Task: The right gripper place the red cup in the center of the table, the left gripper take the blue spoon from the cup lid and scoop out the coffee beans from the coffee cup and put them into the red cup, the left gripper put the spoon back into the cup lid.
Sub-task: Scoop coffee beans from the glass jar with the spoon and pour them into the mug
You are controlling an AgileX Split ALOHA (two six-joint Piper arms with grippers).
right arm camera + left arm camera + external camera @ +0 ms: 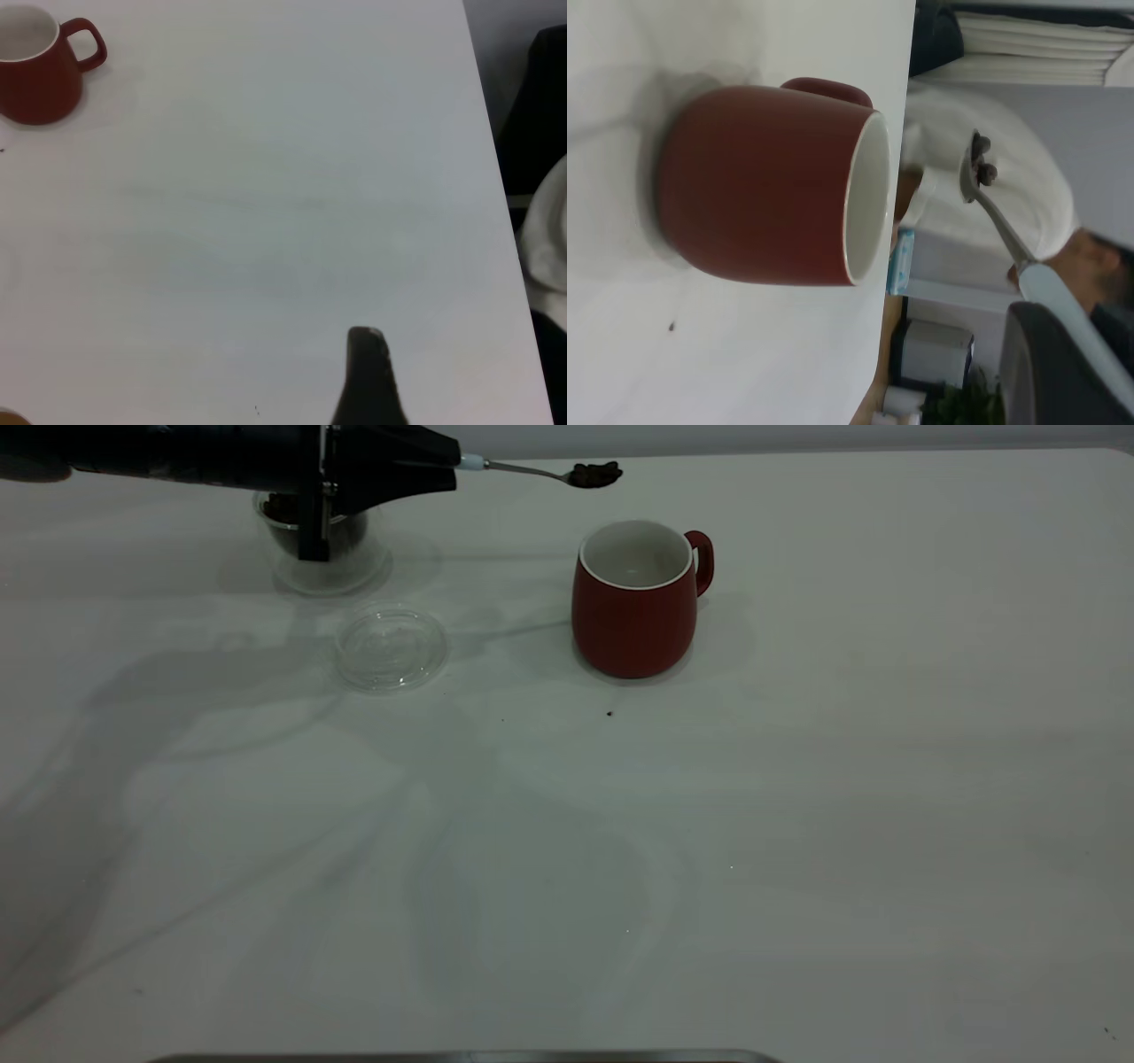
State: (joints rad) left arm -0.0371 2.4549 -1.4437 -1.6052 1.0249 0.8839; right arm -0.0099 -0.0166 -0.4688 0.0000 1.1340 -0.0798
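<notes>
My left gripper point(443, 465) is shut on the pale handle of the blue spoon point(532, 471) and holds it level above the table. The spoon's bowl carries several coffee beans point(594, 475) and hovers just above and behind the red cup point(633, 611), over its left rim. The red cup stands upright near the table's middle, its white inside empty. The coffee cup point(359, 558) with dark beans sits under the left arm. The cup lid point(392, 646) lies empty in front of it. The left wrist view shows the spoon point(1001, 221), beans point(983, 164) and red cup point(762, 186). My right gripper point(368, 381) stays high, far from the red cup point(35, 75).
The white table point(797, 824) stretches wide to the right and front of the red cup. A small dark speck point(609, 713) lies on the table just in front of the cup. A grey edge point(461, 1057) shows at the near side.
</notes>
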